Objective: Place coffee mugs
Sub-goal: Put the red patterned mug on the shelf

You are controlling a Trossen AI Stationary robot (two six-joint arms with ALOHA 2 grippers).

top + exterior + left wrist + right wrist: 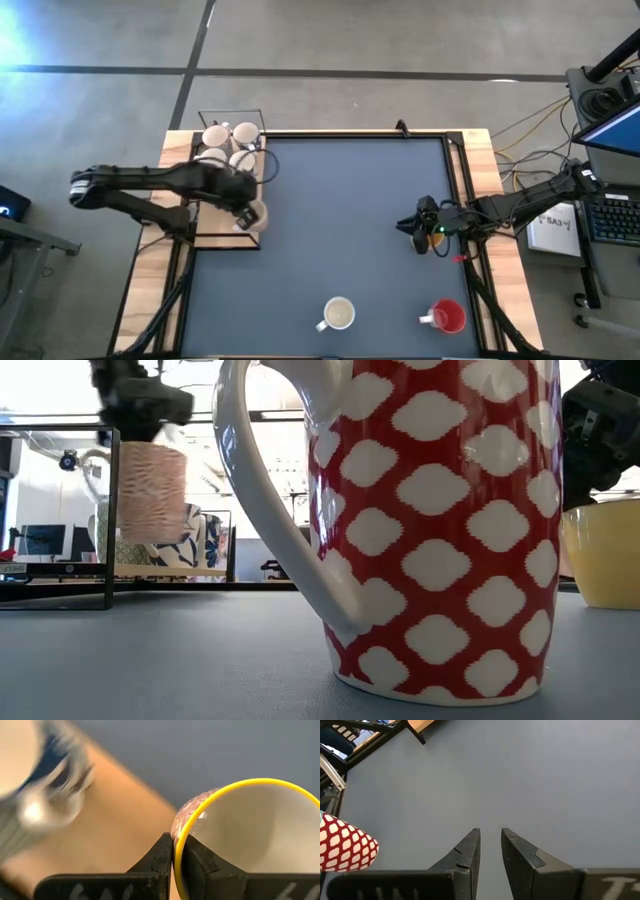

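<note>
Over a dark table mat (340, 220), the left gripper (174, 857) pinches a yellow-rimmed mug (240, 835) beside the mug rack (225, 150); the right gripper (490, 850) hovers empty, fingers slightly apart, near the red mug (448, 317).

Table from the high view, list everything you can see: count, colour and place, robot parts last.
Red mug: one, red with white patches, near right of the mat.
Cream-yellow mug: one, near middle of the mat, apart from the red mug.
Orange-patterned mug: one, yellow rim, held off the table beside the rack.
White mugs: at least four, in the rack at far left.
Rack: one, black wire frame, left edge.
Mat: one, dark blue-grey, covering the table.
Table: one, light wood edges.
Left gripper: shut on the orange-patterned mug's rim.
Right gripper: empty, narrow gap, over the mat's right side.
</note>
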